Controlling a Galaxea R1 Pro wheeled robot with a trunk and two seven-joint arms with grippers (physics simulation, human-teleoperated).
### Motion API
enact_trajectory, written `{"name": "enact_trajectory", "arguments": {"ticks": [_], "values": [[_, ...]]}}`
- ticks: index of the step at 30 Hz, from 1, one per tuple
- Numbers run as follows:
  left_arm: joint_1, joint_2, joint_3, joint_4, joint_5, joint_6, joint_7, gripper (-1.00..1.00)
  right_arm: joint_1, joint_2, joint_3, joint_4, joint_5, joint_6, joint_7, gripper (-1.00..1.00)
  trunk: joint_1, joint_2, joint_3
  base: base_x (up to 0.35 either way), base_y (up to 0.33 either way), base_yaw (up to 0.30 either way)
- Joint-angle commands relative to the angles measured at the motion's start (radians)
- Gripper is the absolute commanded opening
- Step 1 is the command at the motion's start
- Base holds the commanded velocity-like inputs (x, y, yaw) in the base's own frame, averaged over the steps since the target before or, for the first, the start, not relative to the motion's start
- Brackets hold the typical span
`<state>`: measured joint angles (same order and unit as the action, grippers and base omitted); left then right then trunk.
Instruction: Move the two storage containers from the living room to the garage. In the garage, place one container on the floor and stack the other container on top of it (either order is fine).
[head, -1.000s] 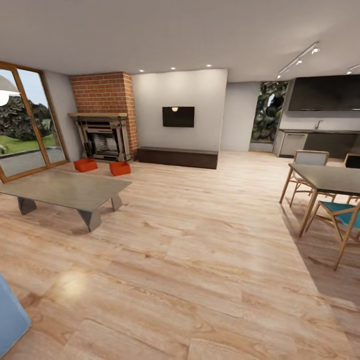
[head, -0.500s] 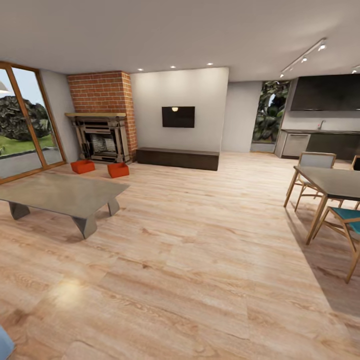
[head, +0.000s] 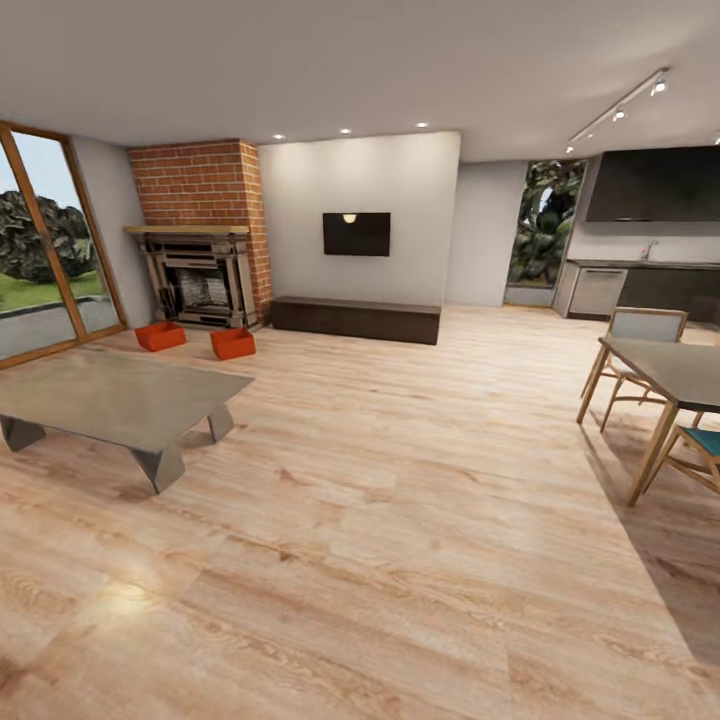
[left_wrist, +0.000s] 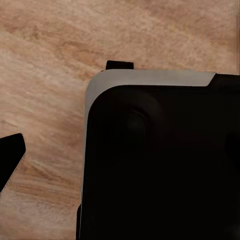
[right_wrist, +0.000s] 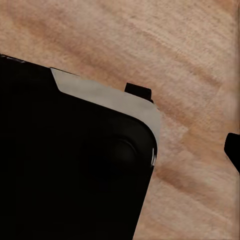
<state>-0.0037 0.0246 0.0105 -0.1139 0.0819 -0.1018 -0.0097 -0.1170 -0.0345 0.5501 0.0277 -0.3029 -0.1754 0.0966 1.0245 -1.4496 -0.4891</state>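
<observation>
The two storage containers sit on the living room's wood-plank floor just in front of the brick fireplace, slightly apart, far across the room beyond the low grey coffee table. They look like shallow, thin-walled, lidless boxes: probably light and fairly stiff, though the walls may flex, so a grip on opposite rims or end walls seems best. Each wrist view looks down at the robot's dark base over wood; I cannot tell how wide either hand stands.
</observation>
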Motion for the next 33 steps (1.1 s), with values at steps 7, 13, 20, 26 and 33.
{"name": "enact_trajectory", "arguments": {"ticks": [7,13,20,26,33], "values": [[0.0,0.0,0.0,0.0,0.008,-0.002,-0.001,1.0,-0.001,-0.002,0.007,0.003,-0.01,-0.005,0.006,1.0,0.001,0.0,-0.001,0.322,0.0,0.0],[0.0,0.0,0.0,0.0,0.009,-0.003,-0.001,1.0,-0.001,-0.001,0.007,0.003,-0.007,-0.002,0.006,1.0,0.001,0.0,-0.001,0.322,0.0,0.0],[0.001,0.0,0.0,0.0,0.007,-0.002,-0.001,1.0,-0.001,-0.002,0.008,0.003,-0.007,-0.001,0.006,1.0,0.001,0.0,-0.001,0.322,0.0,0.0],[0.0,0.0,0.0,0.001,0.007,-0.002,-0.001,1.0,-0.001,-0.003,0.007,0.003,-0.007,-0.001,0.006,1.0,0.001,0.0,-0.001,0.322,0.0,0.0],[0.0,0.0,0.0,0.001,0.007,-0.002,-0.001,1.0,-0.001,-0.004,0.007,0.003,-0.007,-0.001,0.006,1.0,0.001,0.0,-0.001,0.322,0.0,0.0]]}}
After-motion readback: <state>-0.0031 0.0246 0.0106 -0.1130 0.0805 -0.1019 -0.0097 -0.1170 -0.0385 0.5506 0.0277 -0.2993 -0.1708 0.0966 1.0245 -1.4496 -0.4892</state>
